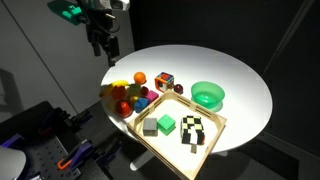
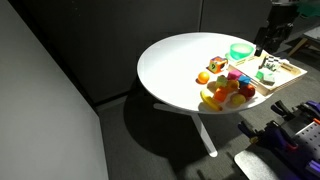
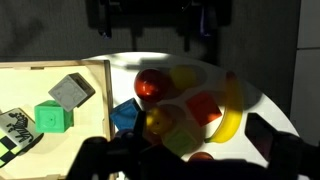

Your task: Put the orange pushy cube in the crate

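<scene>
The orange pushy cube (image 1: 164, 81) stands on the round white table between the toy pile and the green bowl; it also shows in an exterior view (image 2: 217, 66). It does not show in the wrist view. The crate (image 1: 213, 135), a shallow wooden-rimmed tray, lies at the table's edge (image 2: 287, 76) and at the left of the wrist view (image 3: 100, 75). My gripper (image 1: 104, 46) hangs high above the toy pile, apart from the cube, and also shows in an exterior view (image 2: 268, 40). In the wrist view my gripper (image 3: 200, 132) is open and empty.
The crate holds a grey cube (image 3: 70, 91), a green cube (image 3: 52, 117) and a black-and-white checkered piece (image 1: 193, 130). A toy pile (image 1: 125, 95) with a banana (image 3: 230, 110), red ball (image 3: 152, 85) and blocks lies under the gripper. A green bowl (image 1: 208, 94) stands beside the crate.
</scene>
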Action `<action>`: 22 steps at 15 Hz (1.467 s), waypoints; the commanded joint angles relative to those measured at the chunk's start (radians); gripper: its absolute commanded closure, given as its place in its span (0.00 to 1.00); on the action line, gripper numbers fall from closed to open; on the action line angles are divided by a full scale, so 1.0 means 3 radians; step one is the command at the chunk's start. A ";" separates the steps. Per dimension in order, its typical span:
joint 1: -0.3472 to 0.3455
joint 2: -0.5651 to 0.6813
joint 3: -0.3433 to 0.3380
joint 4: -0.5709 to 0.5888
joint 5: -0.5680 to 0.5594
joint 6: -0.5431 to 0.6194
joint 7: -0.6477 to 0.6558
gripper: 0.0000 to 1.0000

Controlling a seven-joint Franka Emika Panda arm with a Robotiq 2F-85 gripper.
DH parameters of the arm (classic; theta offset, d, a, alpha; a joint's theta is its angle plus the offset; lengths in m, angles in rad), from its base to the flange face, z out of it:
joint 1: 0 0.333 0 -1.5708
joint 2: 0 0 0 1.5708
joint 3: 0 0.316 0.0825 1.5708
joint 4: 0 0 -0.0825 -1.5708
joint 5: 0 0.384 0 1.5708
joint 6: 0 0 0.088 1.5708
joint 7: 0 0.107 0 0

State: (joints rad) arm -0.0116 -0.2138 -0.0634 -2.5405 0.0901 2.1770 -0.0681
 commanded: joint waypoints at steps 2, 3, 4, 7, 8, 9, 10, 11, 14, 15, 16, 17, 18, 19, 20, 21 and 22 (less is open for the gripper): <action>-0.0139 0.0078 -0.0013 0.0144 -0.0171 0.0070 0.0151 0.00; -0.0167 0.0061 -0.0008 0.0147 -0.0229 0.0134 0.0207 0.00; -0.0197 0.0051 0.0004 0.0151 -0.0314 0.0198 0.0279 0.00; -0.0293 0.0047 0.0045 0.0152 -0.0705 0.0406 0.0654 0.00; -0.0305 0.0055 0.0048 0.0162 -0.0794 0.0421 0.0725 0.00; -0.0294 0.0066 0.0040 0.0172 -0.0820 0.0405 0.0692 0.00; -0.0259 0.0081 0.0018 0.0186 -0.0765 0.0345 0.0541 0.00; -0.0237 0.0086 0.0007 0.0187 -0.0720 0.0325 0.0445 0.00; -0.0130 0.0089 -0.0054 0.0187 -0.0425 0.0256 -0.0142 0.00; -0.0105 0.0092 -0.0064 0.0192 -0.0338 0.0220 -0.0333 0.00; -0.0091 0.0097 -0.0071 0.0200 -0.0265 0.0188 -0.0469 0.00; -0.0087 0.0103 -0.0075 0.0210 -0.0210 0.0162 -0.0555 0.00; -0.0088 0.0110 -0.0080 0.0220 -0.0175 0.0139 -0.0616 0.00; -0.0095 0.0121 -0.0087 0.0234 -0.0146 0.0109 -0.0665 0.00; -0.0101 0.0136 -0.0096 0.0252 -0.0130 0.0076 -0.0712 0.00; -0.0110 0.0155 -0.0103 0.0277 -0.0128 0.0046 -0.0731 0.00; -0.0117 0.0178 -0.0114 0.0313 -0.0126 0.0011 -0.0754 0.00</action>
State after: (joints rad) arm -0.0480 -0.1869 -0.0786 -2.4963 0.0288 2.2289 -0.2451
